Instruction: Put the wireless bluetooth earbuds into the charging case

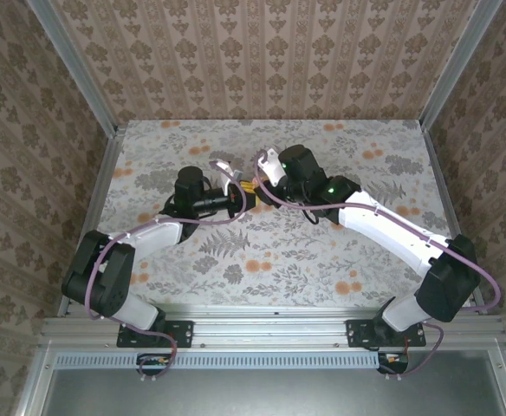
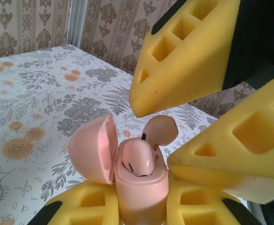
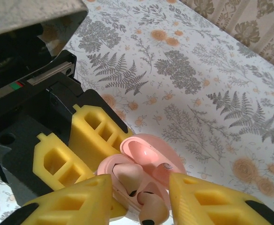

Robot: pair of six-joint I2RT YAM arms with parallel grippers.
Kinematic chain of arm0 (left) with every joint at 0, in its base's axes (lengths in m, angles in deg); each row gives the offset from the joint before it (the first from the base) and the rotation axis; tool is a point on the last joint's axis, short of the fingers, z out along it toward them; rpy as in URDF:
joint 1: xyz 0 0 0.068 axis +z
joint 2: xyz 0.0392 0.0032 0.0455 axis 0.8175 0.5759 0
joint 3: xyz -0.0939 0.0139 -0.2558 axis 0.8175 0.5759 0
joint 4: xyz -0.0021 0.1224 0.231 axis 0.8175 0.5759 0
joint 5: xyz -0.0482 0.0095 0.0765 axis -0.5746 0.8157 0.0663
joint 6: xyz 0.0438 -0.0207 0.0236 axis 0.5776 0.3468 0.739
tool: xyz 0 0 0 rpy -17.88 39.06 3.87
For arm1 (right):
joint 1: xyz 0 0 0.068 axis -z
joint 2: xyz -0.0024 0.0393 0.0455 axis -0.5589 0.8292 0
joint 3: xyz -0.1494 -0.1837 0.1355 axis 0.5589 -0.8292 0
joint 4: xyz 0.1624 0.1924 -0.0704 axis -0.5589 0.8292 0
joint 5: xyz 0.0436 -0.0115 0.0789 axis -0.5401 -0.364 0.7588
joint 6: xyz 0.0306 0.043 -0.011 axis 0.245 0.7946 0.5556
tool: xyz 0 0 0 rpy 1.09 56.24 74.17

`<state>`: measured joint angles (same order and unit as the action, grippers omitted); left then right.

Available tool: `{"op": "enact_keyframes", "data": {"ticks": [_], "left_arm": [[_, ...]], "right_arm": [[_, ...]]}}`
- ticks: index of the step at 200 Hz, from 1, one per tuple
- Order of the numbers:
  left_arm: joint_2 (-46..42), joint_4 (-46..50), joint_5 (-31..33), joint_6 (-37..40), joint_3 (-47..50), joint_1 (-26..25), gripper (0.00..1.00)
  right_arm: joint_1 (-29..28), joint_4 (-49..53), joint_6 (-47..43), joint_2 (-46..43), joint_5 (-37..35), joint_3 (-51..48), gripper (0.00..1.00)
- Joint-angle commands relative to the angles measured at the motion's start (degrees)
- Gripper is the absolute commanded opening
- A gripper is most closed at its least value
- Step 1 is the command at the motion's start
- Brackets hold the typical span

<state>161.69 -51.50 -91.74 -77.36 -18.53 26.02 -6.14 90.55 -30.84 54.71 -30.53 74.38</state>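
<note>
left tool (image 2: 139,202) clenching charging case (image 3: 148,157), lid standing open, over bench (image 1: 305,269) centre | one earbud (image 2: 138,157) sitting inside | second earbud (image 2: 160,130) leaning at rim | right tool (image 3: 140,183) hanging released around it

Light is soft and even, coming from above. The desk (image 1: 366,147) is bright, with only weak, blurred shadows under the arms (image 1: 383,221). The top view is sharp. In the left wrist view the open lid of the charging case (image 2: 141,187) glows reddish inside, and the yellow fingers (image 2: 193,47) near the lens are slightly soft. In the right wrist view the upper left corner is a grey blur.
</note>
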Motion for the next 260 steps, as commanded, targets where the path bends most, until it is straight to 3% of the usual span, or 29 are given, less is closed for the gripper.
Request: {"op": "enact_keyframes", "data": {"ticks": [1,133,187,209,232,260], "left_arm": [[-0.4,-0.8,0.2,1.5,-2.4,-0.1,0.11],[-1.6,0.2,-0.1,3.2,-2.3,0.1,0.10],[-2.9,2.3,-0.3,6.2,-2.1,0.1,0.10],[-3.0,2.8,-0.1,6.8,-2.1,0.1,0.10],[-2.9,2.8,-0.2,7.0,-2.1,0.1,0.10],[-2.8,2.6,-0.2,7.0,-2.1,0.1,0.10]], "right_arm": [[0.2,1.7,2.7,-1.5,4.8,1.7,0.40],[6.9,-0.4,12.9,-5.4,16.1,2.2,0.46],[14.7,-1.4,25.8,-3.7,29.8,1.0,0.45],[15.3,-1.5,28.9,-3.2,32.8,0.1,0.48],[15.3,-0.5,30.4,-2.2,32.8,-0.3,0.58],[15.3,1.5,29.9,-0.2,33.1,0.6,0.59]]}}
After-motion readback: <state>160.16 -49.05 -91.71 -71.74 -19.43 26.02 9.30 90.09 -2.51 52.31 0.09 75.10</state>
